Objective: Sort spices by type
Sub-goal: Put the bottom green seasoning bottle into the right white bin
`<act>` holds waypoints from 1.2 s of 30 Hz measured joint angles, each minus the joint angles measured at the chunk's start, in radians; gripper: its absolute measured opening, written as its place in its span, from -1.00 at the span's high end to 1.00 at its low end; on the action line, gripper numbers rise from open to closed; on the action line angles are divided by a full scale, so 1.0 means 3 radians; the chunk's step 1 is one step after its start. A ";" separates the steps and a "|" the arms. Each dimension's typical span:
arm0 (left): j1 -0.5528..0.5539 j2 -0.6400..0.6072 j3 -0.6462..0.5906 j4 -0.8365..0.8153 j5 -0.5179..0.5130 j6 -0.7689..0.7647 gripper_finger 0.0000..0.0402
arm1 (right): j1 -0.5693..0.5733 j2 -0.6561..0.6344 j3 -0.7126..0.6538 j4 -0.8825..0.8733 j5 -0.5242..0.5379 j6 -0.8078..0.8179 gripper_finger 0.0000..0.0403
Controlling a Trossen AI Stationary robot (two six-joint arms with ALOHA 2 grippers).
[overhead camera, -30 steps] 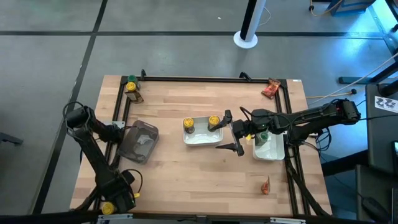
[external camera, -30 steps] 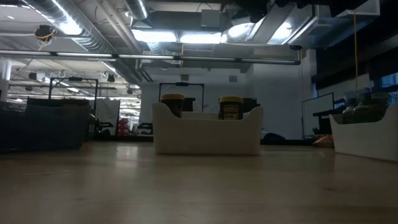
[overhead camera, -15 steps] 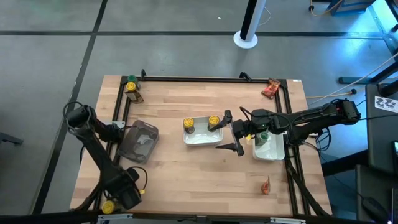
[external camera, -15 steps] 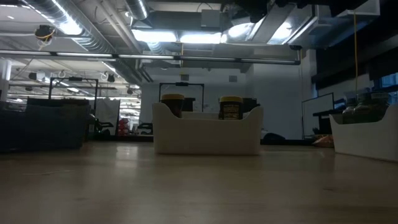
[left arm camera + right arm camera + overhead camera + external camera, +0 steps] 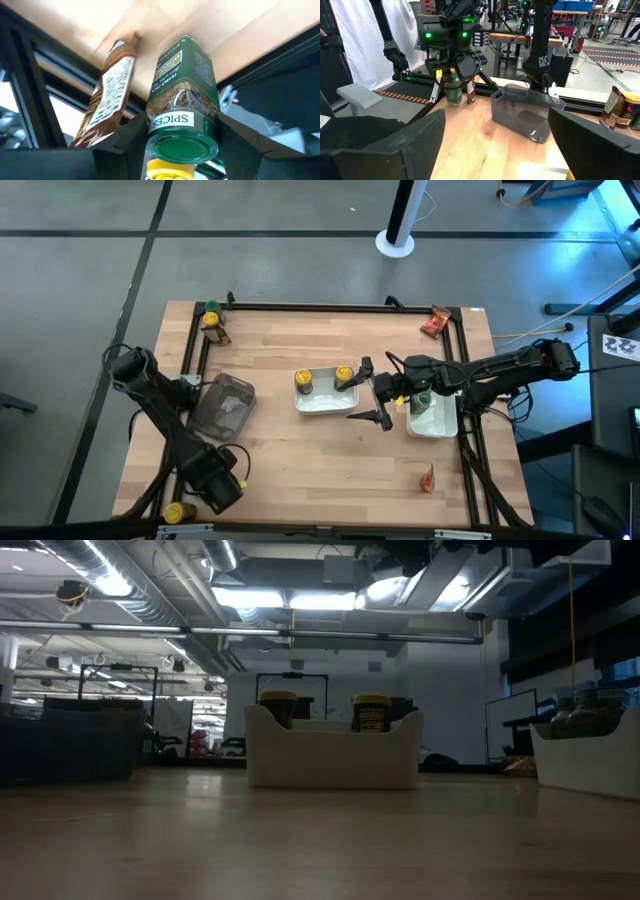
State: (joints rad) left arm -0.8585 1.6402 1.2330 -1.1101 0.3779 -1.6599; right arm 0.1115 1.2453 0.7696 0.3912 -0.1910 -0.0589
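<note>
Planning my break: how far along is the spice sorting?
Done: two yellow-lidded jars sit in the middle tray, a green-lidded jar in the right tray. In hand: the left gripper grips a second green jar; the right gripper hangs open. Left: two red-orange packets and the corner jars.

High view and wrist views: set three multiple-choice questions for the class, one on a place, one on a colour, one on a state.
1. The two mid-table yellow-lidded jars stand: A on the floor; B in the middle white tray; C on bare wood.
2. Lid colour of the jar in the left gripper: A yellow; B red; C green.
3. The right gripper: A open, empty; B shut on a packet; C shut on a jar.
B: both stand inside the tray. C: the wrist view shows green. A: the jaws stand wide apart.
</note>
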 joint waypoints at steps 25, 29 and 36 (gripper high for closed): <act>0.1050 -0.0006 0.0102 0.0012 -0.0476 0.1500 0.08 | -0.0001 0.0000 0.0000 0.0015 -0.0001 0.0072 -0.74; 0.1204 -0.0006 0.0102 0.0028 -0.0655 0.1780 0.09 | 0.0000 -0.0002 0.0000 -0.0058 -0.0059 0.0354 -0.74; 0.1502 -0.0006 0.0102 0.0258 -0.0824 0.2293 0.09 | 0.0006 -0.0003 0.0000 -0.0264 -0.0128 0.0629 -0.74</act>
State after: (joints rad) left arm -0.4079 1.6382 1.2636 -1.0326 0.1307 -0.9720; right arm 0.1134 1.2446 0.7696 0.3120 -0.2295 0.1296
